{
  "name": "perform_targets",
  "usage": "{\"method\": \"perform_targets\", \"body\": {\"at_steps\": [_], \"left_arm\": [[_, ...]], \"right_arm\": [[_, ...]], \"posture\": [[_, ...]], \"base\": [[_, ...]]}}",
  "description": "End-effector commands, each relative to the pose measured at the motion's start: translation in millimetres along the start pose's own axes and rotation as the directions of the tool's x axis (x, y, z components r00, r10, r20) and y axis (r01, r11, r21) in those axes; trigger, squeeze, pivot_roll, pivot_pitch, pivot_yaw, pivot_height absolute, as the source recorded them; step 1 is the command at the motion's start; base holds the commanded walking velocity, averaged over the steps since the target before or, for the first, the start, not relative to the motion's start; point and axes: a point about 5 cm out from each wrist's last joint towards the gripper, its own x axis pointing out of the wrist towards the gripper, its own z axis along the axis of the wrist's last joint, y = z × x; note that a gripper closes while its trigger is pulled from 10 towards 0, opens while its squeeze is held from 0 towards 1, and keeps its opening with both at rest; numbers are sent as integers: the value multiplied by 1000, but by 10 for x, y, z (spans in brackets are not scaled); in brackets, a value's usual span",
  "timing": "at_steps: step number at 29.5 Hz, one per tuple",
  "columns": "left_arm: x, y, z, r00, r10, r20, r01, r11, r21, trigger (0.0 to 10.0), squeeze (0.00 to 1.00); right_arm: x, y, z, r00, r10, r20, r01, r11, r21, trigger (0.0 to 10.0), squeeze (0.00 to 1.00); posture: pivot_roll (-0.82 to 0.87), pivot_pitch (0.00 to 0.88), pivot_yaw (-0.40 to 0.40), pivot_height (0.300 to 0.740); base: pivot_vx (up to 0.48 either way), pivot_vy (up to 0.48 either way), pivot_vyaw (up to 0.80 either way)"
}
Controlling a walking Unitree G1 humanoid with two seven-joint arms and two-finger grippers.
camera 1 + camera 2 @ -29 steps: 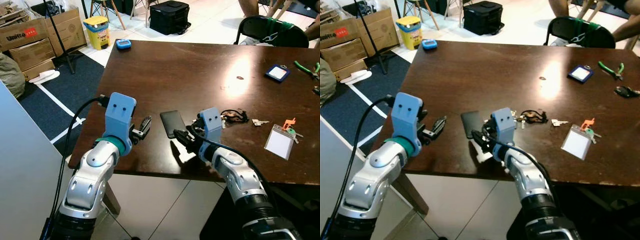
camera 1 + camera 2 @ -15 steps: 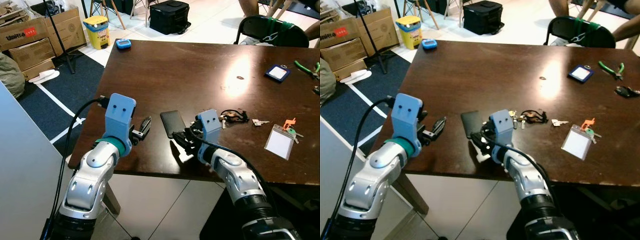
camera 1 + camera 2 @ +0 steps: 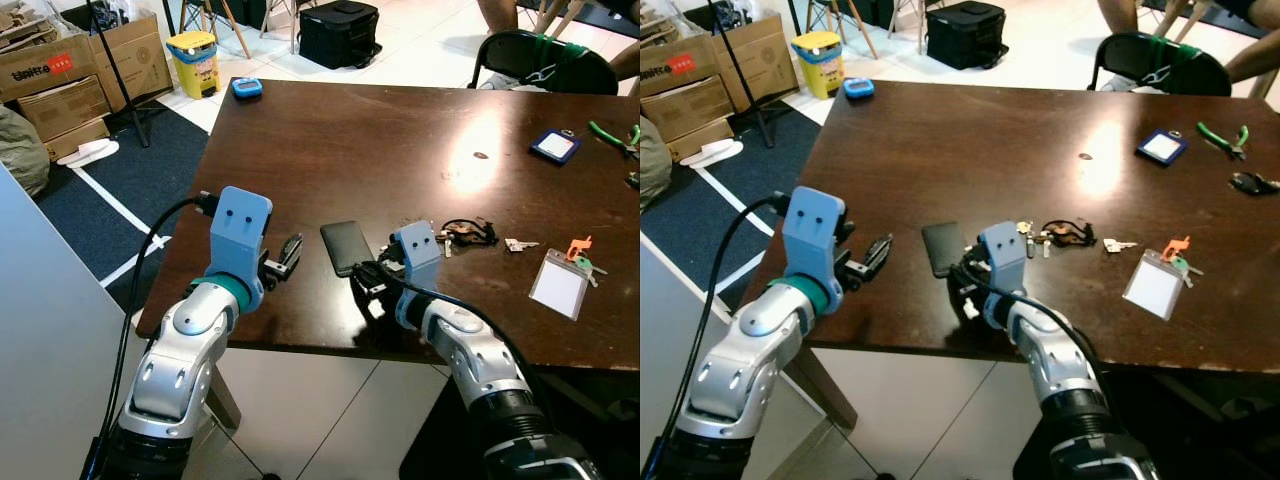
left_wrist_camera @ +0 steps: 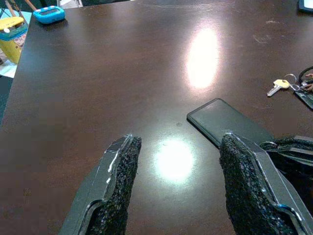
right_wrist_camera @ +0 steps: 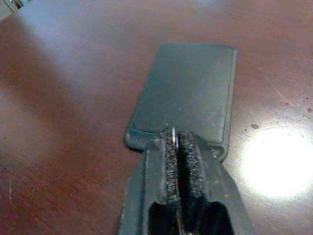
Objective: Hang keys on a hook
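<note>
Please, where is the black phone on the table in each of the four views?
Left eye view: black phone, near the front table edge, just ahead of the right gripper.
Right eye view, same spot.
Left wrist view.
Right wrist view, beyond the closed fingers.
Shared landmark: the right gripper.

Workroom or office: cardboard boxes (image 3: 60, 85); pliers (image 3: 612, 135) on dark table (image 3: 350, 140); tiled floor (image 3: 430, 40)

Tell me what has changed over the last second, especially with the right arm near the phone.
The right gripper has drawn its fingers together: they were spread a second ago and are now shut at the near end of the black phone, with nothing seen between them. The left gripper stays open over the table, and the phone and the keys lie where they were.
</note>
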Motion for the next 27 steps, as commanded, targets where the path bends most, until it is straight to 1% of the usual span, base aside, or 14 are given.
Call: {"method": "perform_targets", "body": {"at_steps": [1,11,12,13,14,15,16,17,19,20,21,23,24,27], "left_arm": [[-16,0,-9,1000,2,-8,-2,1000,0,10000,0],[-11,-3,-9,1000,0,-8,0,1000,3,10000,0],[-12,-2,-3,1000,0,-6,0,1000,4,10000,0],[-14,0,1,1000,1,-5,-1,1000,4,10000,0],[-14,0,1,1000,1,-5,-1,1000,4,10000,0],[-15,2,3,1000,0,-4,0,1000,3,10000,0],[-16,-2,13,1000,-2,-1,2,1000,1,10000,0],[-16,-2,13,1000,-2,-1,2,1000,1,10000,0],[-16,-10,44,1000,-6,8,6,1000,-8,10000,0],[-16,-10,44,1000,-6,8,6,1000,-8,10000,0],[-15,-7,85,1000,-7,19,7,1000,-24,10000,0],[-15,-7,85,1000,-7,19,7,1000,-24,10000,0],[-17,-1,126,1000,-6,31,7,999,-39,10000,0],[-24,6,168,999,-3,43,5,999,-50,10000,0]], "right_arm": [[-22,13,-126,999,3,-42,-2,1000,11,0,0],[-45,5,-74,1000,1,-17,-1,1000,-6,0,0],[-59,14,49,999,8,44,-7,1000,-9,0,0],[-86,35,217,991,15,130,-11,1000,-29,6235,0],[-86,35,217,991,15,130,-11,1000,-29,6235,0],[-126,52,414,973,3,232,5,999,-34,10000,0],[-181,75,603,945,-8,327,20,999,-35,10000,0],[-181,75,603,945,-8,327,20,999,-35,10000,0],[-259,105,808,905,-26,425,44,999,-32,10000,0],[-259,105,808,905,-26,425,44,999,-32,10000,0],[-300,131,898,885,-33,465,51,998,-28,10000,0],[-300,131,898,885,-33,465,51,998,-28,10000,0],[-330,157,954,872,-35,488,53,998,-24,10000,0],[-348,181,984,863,-38,503,56,998,-21,10000,0]], "posture": [[-65,121,101,740],[-65,121,101,740],[-65,120,101,740],[-66,120,102,740],[-66,120,102,740],[-72,119,105,740],[-76,118,107,740],[-76,118,107,740],[-78,117,109,740],[-78,117,109,740],[-81,114,111,740],[-81,114,111,740],[-82,111,112,740],[-83,110,111,740]], "base": [[0,0,0],[0,0,0],[0,0,0],[0,0,0],[0,0,0],[0,0,0],[0,0,0],[0,0,0],[0,0,0],[0,0,0],[0,0,0],[0,0,0],[0,0,0],[0,0,0]]}}
